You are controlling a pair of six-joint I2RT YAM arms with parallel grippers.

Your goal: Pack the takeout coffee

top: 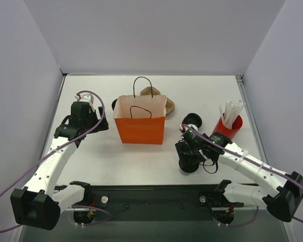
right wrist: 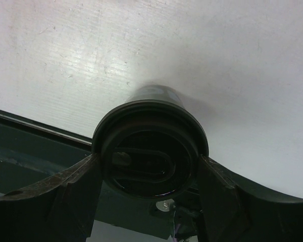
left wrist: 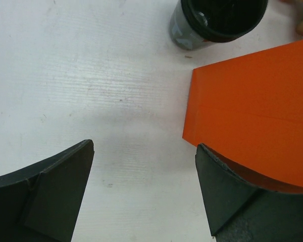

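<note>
The takeout coffee [top: 188,165], a small black cup with a black lid [right wrist: 147,146], stands near the table's front edge, right of centre. My right gripper [right wrist: 149,171] reaches down over it. Its two fingers press against opposite sides of the lid's rim, with no gap showing. The orange paper bag [top: 140,123] stands open at mid-table. My left gripper [top: 98,123] is raised beside the bag's left side, wide open, with only bare table between its fingers [left wrist: 60,186]. Its right finger is clear of the bag.
A lidded black cup [left wrist: 219,20] sits behind the bag's left corner. A black round object [top: 193,120] and a red cup of white straws [top: 228,126] stand to the right. Brown paper items [top: 152,93] lie behind the bag. The dark front rail [right wrist: 35,146] runs just beside the coffee.
</note>
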